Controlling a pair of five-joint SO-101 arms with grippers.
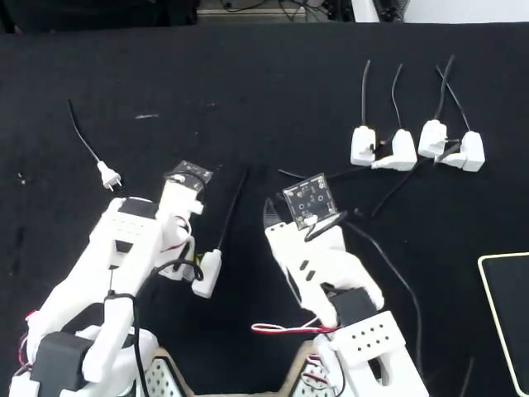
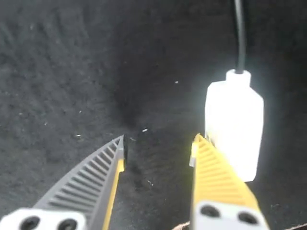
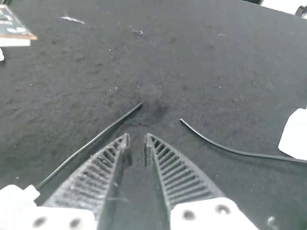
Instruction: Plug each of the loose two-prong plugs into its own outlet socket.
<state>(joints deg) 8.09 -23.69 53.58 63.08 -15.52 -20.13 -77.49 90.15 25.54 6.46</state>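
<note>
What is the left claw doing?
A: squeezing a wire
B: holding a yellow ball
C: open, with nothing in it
C: the left claw is open over the bare black tabletop, and the white block sits beside it, not between its fingers.

- A black, felt-like cloth covers the tabletop [image 1: 248,91] from edge to edge, flecked here and there with pale lint [image 3: 72,19]
- Beyond its far edge a narrow strip of room shows, with dark cables [image 1: 273,8] on a pale surface and a white panel [image 1: 463,10] toward one corner
- A dark pad [image 1: 512,306] with a pale yellow rim lies at the tabletop's side edge
- The light is bright and even, with faint shadows
</note>
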